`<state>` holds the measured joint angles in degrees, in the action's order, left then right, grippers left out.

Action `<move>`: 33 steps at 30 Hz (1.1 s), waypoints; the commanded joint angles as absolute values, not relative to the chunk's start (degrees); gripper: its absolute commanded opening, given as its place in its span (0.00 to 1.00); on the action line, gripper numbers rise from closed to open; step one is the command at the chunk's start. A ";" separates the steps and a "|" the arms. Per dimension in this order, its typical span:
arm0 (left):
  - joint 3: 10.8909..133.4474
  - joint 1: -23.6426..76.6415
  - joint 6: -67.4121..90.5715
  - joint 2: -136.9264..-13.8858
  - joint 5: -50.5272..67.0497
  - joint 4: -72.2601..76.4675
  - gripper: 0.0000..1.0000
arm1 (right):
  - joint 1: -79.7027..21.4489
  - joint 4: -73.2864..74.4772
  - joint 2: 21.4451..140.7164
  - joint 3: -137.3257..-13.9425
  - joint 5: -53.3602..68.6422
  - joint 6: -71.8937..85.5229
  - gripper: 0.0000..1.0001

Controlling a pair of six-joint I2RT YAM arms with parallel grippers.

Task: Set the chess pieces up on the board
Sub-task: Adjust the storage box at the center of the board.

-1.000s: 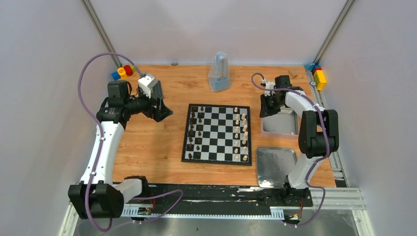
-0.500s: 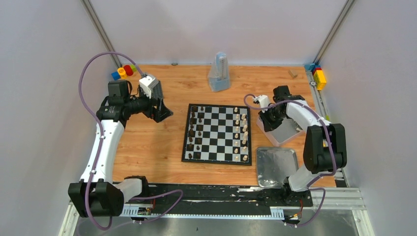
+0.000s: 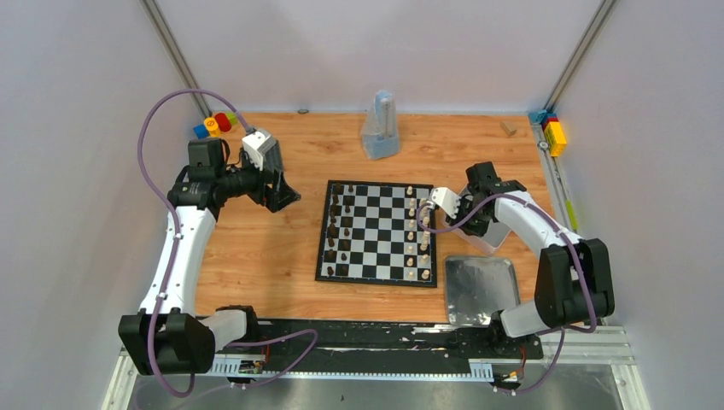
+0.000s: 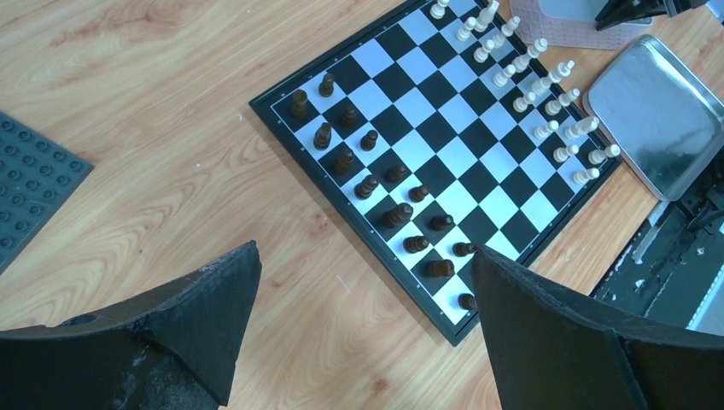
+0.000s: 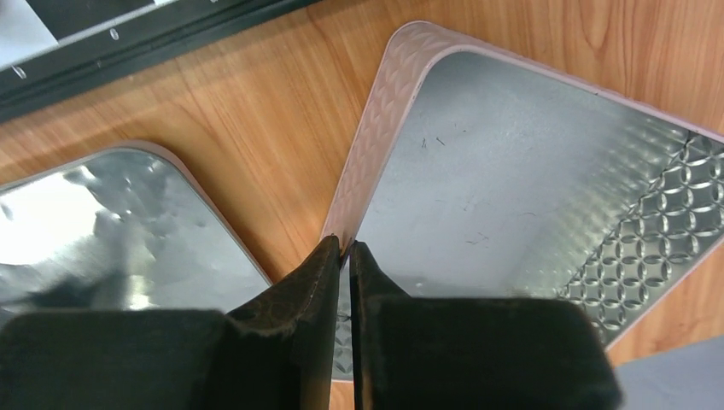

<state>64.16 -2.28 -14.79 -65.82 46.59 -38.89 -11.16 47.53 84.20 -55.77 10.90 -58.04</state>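
The board [image 3: 380,232] lies flat in the middle of the wood-grain desk [image 3: 282,256], a square of glossy black and white checks inside a thin black border. Small turned dark pieces [image 4: 397,213] stand upright in two files along its left side. The pale pieces [image 4: 581,128] stand in two files along its right side, and all these lines run near to far.

Right of the board, the right gripper [image 5: 343,248] is pinched almost closed on the rim of the far tray [image 5: 512,171], dull metal embossed with a diamond pattern. The shinier, round-cornered near tray [image 5: 102,213] lies beside it. The left gripper [image 4: 363,254] hangs above the desk left of the board, its black jaws spread wide and holding nothing, with a grey studded baseplate [image 4: 34,188] below.
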 commanded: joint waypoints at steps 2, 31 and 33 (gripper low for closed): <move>66.87 -2.55 -16.74 -66.11 47.82 -39.30 1.00 | -12.32 45.38 81.39 -55.06 6.78 -66.34 0.11; 67.69 -2.52 -16.52 -67.84 50.46 -38.16 1.00 | 5.54 37.44 91.68 -68.13 2.39 -33.21 0.48; 67.52 -2.51 -16.45 -67.92 50.58 -38.10 1.00 | 5.54 37.31 93.81 -69.32 0.38 -32.57 0.48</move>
<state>65.87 -2.28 -15.79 -68.14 48.95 -39.20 5.45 40.64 91.09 -65.43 7.22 -36.34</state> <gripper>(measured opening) 1.000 0.483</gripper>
